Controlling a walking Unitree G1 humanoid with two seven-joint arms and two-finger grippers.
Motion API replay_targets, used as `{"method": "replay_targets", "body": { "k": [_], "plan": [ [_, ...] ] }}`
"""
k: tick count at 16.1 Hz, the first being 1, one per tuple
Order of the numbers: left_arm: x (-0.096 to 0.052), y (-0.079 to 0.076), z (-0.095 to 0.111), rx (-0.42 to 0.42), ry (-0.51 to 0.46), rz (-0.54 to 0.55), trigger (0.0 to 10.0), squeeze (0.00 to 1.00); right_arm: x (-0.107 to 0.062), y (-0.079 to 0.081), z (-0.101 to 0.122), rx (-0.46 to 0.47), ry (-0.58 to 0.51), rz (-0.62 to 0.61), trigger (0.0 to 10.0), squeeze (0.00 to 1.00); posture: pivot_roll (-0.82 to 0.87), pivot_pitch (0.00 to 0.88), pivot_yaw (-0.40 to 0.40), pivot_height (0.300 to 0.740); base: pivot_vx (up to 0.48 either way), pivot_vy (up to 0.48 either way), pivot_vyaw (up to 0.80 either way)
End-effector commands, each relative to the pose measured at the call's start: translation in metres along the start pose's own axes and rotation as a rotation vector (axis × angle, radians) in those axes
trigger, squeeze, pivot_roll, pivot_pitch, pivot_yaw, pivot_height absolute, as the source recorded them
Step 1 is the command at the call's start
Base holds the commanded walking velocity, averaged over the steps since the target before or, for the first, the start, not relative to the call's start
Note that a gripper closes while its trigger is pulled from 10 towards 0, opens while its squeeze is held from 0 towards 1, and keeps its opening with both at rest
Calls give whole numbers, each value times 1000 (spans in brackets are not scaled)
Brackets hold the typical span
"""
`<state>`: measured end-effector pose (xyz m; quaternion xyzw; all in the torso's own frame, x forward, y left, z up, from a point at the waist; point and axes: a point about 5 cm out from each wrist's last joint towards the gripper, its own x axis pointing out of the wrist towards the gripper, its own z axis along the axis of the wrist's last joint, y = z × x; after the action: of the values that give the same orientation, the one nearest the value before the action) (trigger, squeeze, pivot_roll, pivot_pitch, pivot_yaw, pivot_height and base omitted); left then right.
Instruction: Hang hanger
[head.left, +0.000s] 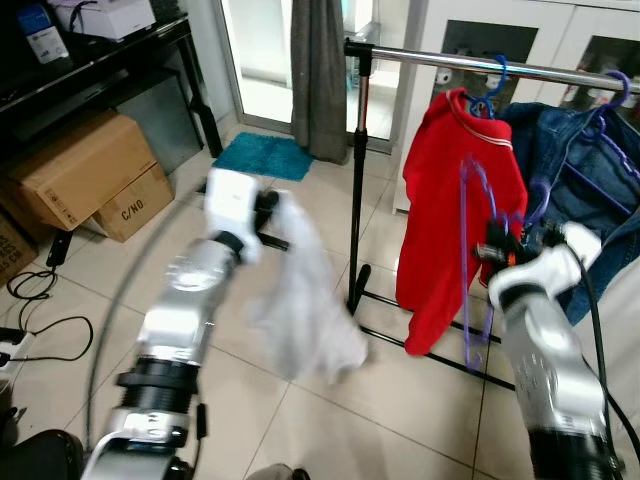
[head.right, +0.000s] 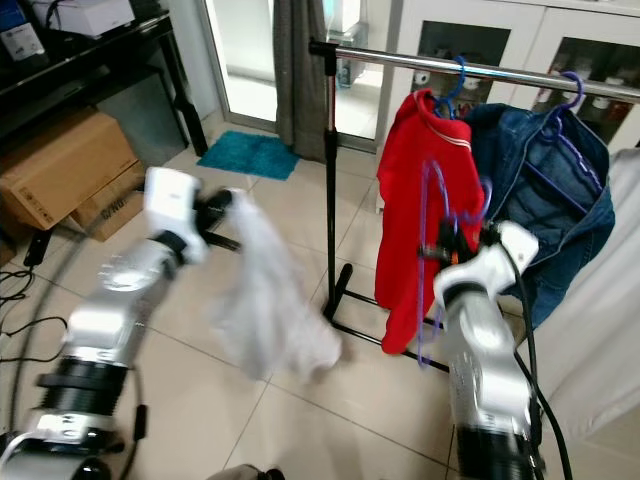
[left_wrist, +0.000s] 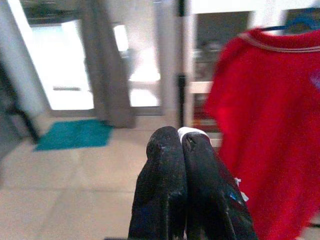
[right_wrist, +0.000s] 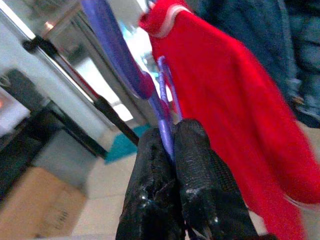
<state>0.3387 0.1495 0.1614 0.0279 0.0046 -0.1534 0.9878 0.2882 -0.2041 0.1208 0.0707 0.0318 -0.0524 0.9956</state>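
Hanging beside red shirt (head.left: 450, 200): purple hanger (head.left: 472, 260), pinched by right fingers (right_wrist: 200, 190).

Head stereo pair: looks forward and down, sharing the clothes rack (head.left: 356, 170). Wrist cameras: close behind shut jaws, both facing the red shirt (left_wrist: 270, 125).

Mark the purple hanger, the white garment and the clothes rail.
purple hanger (head.left: 470, 260): left eye view, long side bar.
white garment (head.left: 305, 300): left eye view, middle of hanging cloth.
clothes rail (head.left: 430, 60): left eye view, horizontal bar.
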Motion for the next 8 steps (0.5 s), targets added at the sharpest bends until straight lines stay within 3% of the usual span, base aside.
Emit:
{"method": "replay_targets", "body": {
  "k": [1, 3, 4, 5, 6, 8],
  "plan": [
    [-5, 9, 8, 31, -30, 45, 10000, 0, -5, 8, 4, -54, 2, 18, 10000, 0, -58, 0, 90, 740, 0, 0, -650],
    [-10, 14, 12, 52, -87, 65, 10000, 0, -13, 7, -3, -85, 31, -8, 10000, 0, -69, 0, 95, 740, 0, 0, -706],
    [-15, 19, 9, 47, -118, 159, 10000, 0, -27, 3, -6, -157, 33, -75, 10000, 0, -81, 0, 98, 740, 0, 0, -763],
    [-18, 16, 1, 22, -113, 240, 10000, 0, -38, 5, -11, -109, 41, -39, 10000, 0, -74, 0, 93, 740, 0, 0, -800],
    [-20, 16, -8, 18, -36, 285, 10000, 0, -40, 9, -11, -97, 40, -15, 10000, 0, -68, 0, 84, 740, 0, 0, -800],
    [-29, 0, -17, -52, 2, 29, 10000, 0, -35, 16, -6, -108, 29, -3, 10000, 0, -60, 0, 48, 740, 0, 0, -800]
  ]
}}
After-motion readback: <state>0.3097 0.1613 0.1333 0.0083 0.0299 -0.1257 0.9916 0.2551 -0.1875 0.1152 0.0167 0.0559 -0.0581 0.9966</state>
